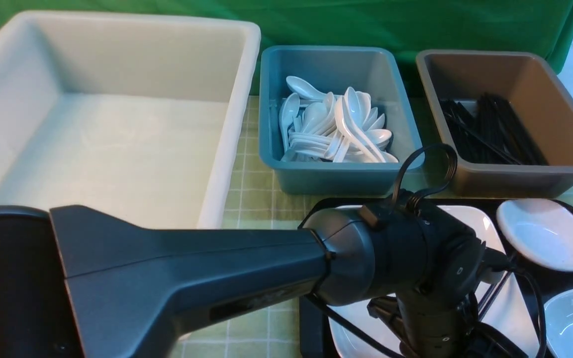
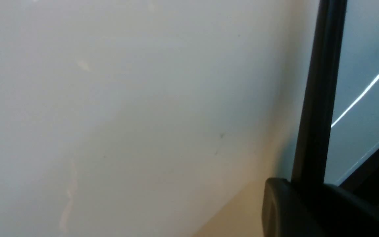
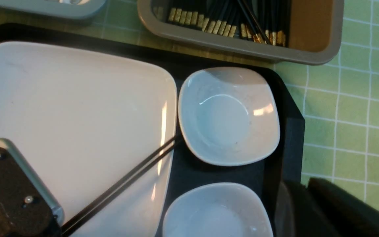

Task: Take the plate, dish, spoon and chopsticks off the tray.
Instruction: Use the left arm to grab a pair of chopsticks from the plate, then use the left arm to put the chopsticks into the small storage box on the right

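Tray clearance at an early stage. The plate (image 3: 71, 108), two small dishes (image 3: 229, 115) (image 3: 215, 210) and the chopsticks (image 3: 133, 171) all remain on the tray (image 3: 192, 174). The chopsticks lie slantwise across the plate's edge, with their tips just beside the farther dish. No spoon shows on the tray, so it is probably binned or hidden. The left gripper (image 3: 35, 210) sits low over the plate at the chopsticks' near end, and it has closed on them. The right gripper (image 3: 347, 210), a dark shape, is unreadable.
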Available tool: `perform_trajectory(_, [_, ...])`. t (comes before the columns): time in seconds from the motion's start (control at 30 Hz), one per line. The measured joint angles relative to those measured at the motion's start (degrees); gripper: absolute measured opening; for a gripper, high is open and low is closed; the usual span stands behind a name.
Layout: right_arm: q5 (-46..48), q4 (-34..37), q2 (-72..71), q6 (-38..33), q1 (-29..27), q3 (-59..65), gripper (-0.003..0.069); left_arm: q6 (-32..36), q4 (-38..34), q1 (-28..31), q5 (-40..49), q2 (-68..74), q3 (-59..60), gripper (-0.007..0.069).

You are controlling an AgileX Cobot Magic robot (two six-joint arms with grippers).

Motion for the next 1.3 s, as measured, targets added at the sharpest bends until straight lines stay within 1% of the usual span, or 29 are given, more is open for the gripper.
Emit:
perform_trajectory(0.13, [0.2,0.0,0.0,-0.5,0.0,0.0,0.005,0.1,1.5,0.2,2.0,-0.3,-0.8,0.0068])
perform_trajectory(0.4, [0.3,0.1,0.0,-0.7,0.0,0.0,0.0052,-2.7,3.9,3.2,9.5,-3.8,-3.7,0.0068])
perform_trajectory(0.53, [0.4,0.1,0.0,-0.7,0.0,0.0,0.0053,-0.8,4.1,3.6,9.7,-6.2,-5.9,0.0068])
perform_trajectory(0.63, [-0.3,0.4,0.0,-0.7,0.0,0.0,0.0053,2.7,4.2,3.6,5.9,-6.4,-11.7,0.0067])
perform_trajectory(0.73, [-1.5,1.1,0.0,-0.7,0.0,0.0,0.0059,3.5,4.3,4.7,3.1,-4.3,-18.8,0.0067])
perform_trajectory(0.77, [-1.6,1.2,0.0,-0.7,0.0,0.0,0.0059,3.6,4.2,4.8,2.7,-3.8,-19.3,0.0067])
perform_trajectory(0.87, [-3.4,3.1,-0.1,-0.7,0.0,0.0,0.0067,5.5,4.3,7.9,-2.7,2.1,-30.6,0.0067])
perform_trajectory(1.03, [-6.9,4.1,-1.2,-0.7,0.0,0.0,0.0069,9.1,2.6,11.6,-11.7,11.4,-41.8,0.0067])
perform_trajectory(1.2, [-10.3,4.7,-4.1,-0.7,0.0,0.0,0.0071,9.5,0.8,13.8,-21.9,18.9,-48.3,0.0067])
perform_trajectory(1.23, [-10.4,4.8,-4.3,-0.7,0.0,0.0,0.0071,9.5,0.7,13.8,-22.3,19.4,-48.6,0.0067])
perform_trajectory(1.3, [-10.5,5.0,-5.5,-0.7,0.0,0.0,0.0071,10.1,0.6,14.2,-27.4,21.8,-49.3,0.0067])
